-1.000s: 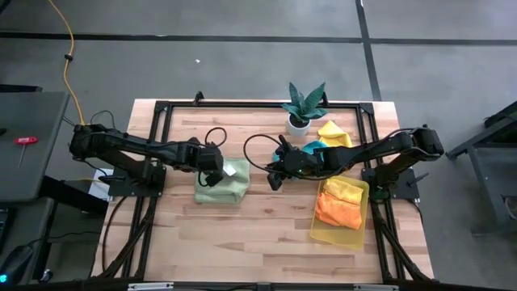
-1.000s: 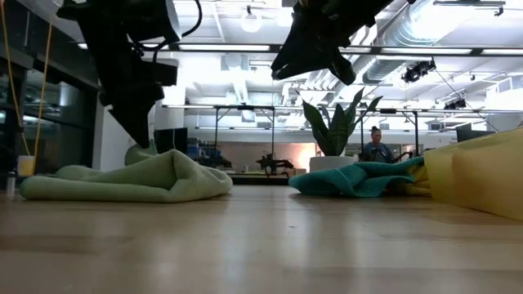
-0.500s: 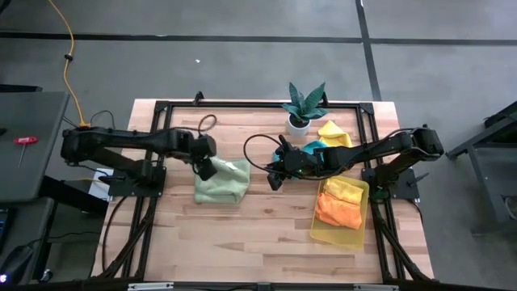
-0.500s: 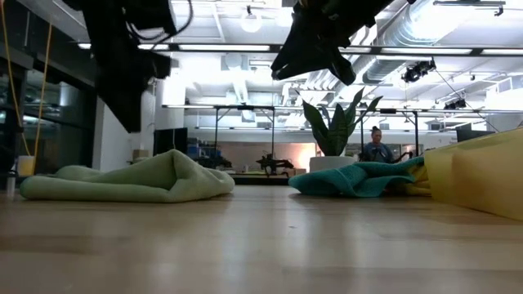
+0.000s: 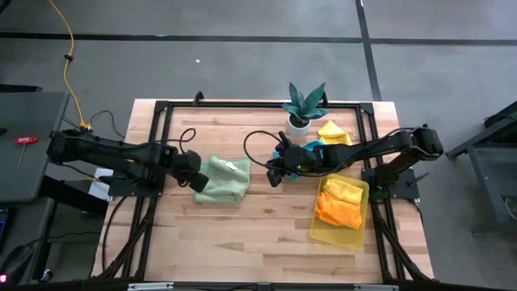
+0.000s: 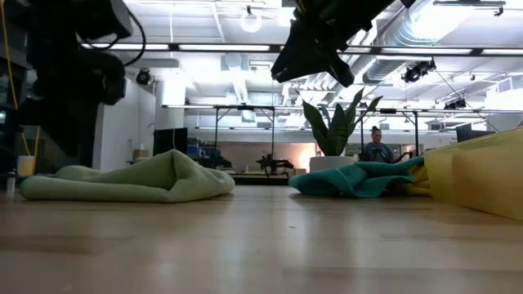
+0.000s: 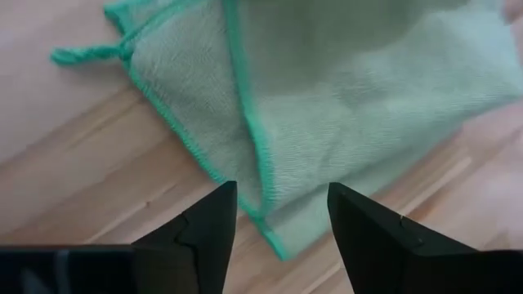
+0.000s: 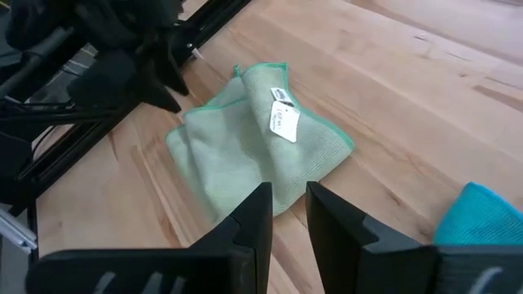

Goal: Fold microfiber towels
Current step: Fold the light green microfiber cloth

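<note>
A pale green microfiber towel [image 5: 222,179] lies folded on the wooden table, left of centre, with a white label [image 8: 283,121] on top. My left gripper [image 5: 187,166] hovers open just off its left edge; in the left wrist view its fingers [image 7: 219,222] stand over the towel's teal-stitched corner [image 7: 270,175] without touching it. My right gripper [image 5: 275,171] hangs above the table's middle, its fingers a little apart with nothing between them [image 8: 288,214]. A teal towel [image 5: 311,149] and a yellow towel [image 5: 334,133] lie crumpled near the plant.
A small potted plant [image 5: 304,105] stands at the far middle. A translucent yellow tray [image 5: 333,234] at the right holds folded yellow and orange towels [image 5: 339,202]. Bare wood lies along the near edge. A person [image 6: 377,145] shows far off in the room.
My left gripper has let go of the pale green towel and drawn back toward the table's left edge. The towel stays folded where it was.
</note>
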Controlling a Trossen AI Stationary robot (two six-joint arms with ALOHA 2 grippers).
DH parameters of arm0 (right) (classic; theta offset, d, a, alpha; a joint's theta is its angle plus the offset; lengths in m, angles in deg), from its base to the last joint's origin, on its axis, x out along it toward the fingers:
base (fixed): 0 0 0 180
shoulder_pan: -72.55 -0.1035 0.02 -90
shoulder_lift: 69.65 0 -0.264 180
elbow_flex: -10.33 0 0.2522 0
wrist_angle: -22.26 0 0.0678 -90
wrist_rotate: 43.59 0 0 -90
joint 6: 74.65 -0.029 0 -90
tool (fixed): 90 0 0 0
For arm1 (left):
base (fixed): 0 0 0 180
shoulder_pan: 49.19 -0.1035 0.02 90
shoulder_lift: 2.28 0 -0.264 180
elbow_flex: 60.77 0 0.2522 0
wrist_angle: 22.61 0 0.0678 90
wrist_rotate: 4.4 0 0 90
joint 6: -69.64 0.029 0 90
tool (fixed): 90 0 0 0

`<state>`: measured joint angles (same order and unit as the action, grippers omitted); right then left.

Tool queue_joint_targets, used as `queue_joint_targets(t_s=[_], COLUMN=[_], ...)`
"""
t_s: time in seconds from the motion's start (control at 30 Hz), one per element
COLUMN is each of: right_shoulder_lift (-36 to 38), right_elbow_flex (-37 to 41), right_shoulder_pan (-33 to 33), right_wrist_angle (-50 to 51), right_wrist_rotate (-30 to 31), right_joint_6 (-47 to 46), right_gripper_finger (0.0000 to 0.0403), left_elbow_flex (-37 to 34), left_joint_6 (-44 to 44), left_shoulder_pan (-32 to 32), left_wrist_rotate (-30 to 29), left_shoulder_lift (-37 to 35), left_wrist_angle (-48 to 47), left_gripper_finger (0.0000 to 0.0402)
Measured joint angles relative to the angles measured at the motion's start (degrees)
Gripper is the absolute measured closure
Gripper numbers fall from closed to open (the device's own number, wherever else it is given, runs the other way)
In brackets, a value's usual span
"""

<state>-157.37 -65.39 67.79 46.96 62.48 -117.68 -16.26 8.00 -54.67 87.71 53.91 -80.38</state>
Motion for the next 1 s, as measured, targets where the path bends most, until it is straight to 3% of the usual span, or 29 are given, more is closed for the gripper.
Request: queue_joint_targets(t_s=[0.23,0.73,1.0], right_shoulder_lift=[0.00,0.00,0.00], right_elbow_flex=[0.00,0.00,0.00], right_shoulder_pan=[0.00,0.00,0.00], right_wrist_angle=[0.02,0.00,0.02], right_wrist_rotate=[-0.12,-0.17,-0.17], right_joint_6=[0.00,-0.20,-0.25], right_gripper_finger=[0.0334,0.0334,0.0334], left_elbow_flex=[-1.94,-1.95,-1.95], left_joint_6=[-3.70,1.41,2.29], left_shoulder_pan=[-0.52,-0.47,-0.23], left_wrist_rotate=[-4.02,2.18,4.18], left_shoulder_lift=[1.66,10.35,5.71], left_wrist_angle=[2.35,8.72,9.47], left_gripper_finger=[0.0228,0.0228,0.0228])
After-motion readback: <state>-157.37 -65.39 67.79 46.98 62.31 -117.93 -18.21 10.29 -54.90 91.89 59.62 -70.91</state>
